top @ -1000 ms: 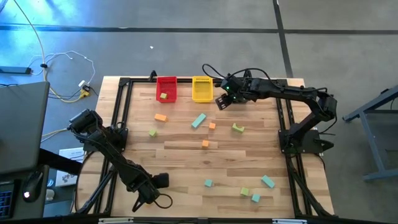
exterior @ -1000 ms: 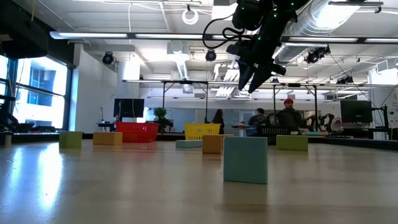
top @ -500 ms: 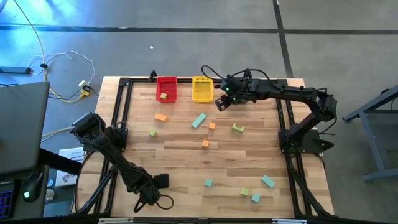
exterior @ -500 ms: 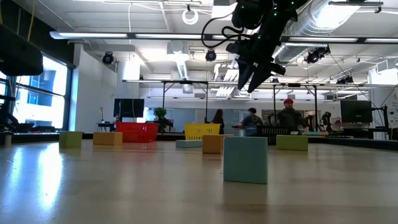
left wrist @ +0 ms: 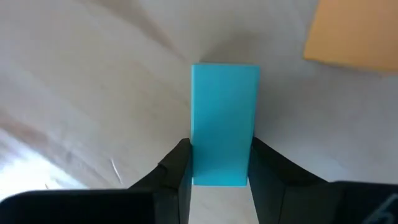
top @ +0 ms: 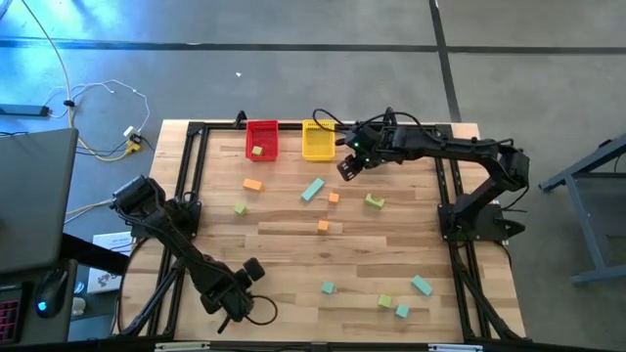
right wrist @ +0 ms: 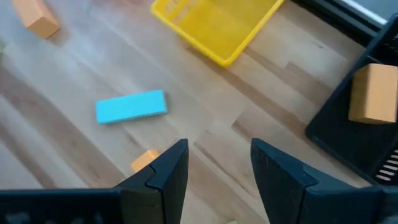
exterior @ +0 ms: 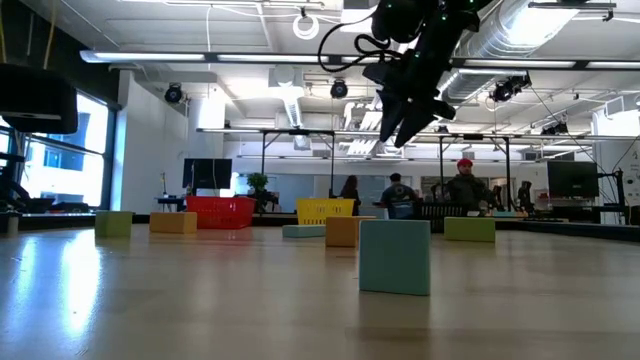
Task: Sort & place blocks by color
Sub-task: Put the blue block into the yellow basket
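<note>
Teal block is now pinched in the left gripper jaws, ready for lifting; the right gripper hovers, jaws spread.

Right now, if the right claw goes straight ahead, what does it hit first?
The right claw likely meets bare table first; the teal bar and yellow bin sit off its line. Depth unclear.

From above we see the red bin holding a green block, with the yellow bin beside it. Our right gripper hangs just beside the yellow bin. Our left gripper sits near the front left. Orange, green and teal blocks lie scattered between.
</note>
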### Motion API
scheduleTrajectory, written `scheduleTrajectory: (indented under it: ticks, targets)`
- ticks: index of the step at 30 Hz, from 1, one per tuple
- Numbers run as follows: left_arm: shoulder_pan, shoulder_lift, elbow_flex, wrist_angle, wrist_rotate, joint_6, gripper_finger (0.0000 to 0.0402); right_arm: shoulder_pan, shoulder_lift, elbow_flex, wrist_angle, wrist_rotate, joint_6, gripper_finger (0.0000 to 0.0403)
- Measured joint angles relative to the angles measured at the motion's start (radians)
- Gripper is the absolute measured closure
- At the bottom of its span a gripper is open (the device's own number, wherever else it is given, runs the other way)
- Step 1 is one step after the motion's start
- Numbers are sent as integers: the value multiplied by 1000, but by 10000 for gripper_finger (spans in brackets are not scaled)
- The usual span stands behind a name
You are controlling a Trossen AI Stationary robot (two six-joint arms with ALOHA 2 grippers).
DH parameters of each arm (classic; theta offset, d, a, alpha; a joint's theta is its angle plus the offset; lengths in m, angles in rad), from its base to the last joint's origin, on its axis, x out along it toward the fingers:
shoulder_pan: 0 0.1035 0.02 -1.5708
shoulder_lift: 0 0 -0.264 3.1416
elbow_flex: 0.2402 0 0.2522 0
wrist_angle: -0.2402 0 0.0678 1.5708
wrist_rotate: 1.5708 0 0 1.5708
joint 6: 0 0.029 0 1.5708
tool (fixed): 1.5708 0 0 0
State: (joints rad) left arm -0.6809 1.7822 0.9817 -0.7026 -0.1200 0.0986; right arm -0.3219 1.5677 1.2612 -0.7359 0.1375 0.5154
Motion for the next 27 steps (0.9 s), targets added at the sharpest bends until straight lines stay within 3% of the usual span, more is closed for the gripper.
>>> scheduleTrajectory:
  ticks: [3,8,14,22,27]
  targets:
    - [1,-26,-3,0,-34,-78,308,17,0,0,0,-12,-15,243]
    - [26,-94,-5,16,-181,-174,308,47,0,0,-9,-42,-27,243]
    - [84,-152,-3,0,-291,-200,308,88,0,0,-37,-76,-45,243]
    - [261,-188,-2,-2,-460,-168,308,149,0,0,-72,-78,-23,243]
    - [410,-189,-2,9,-583,-154,308,186,0,0,-68,7,11,243]
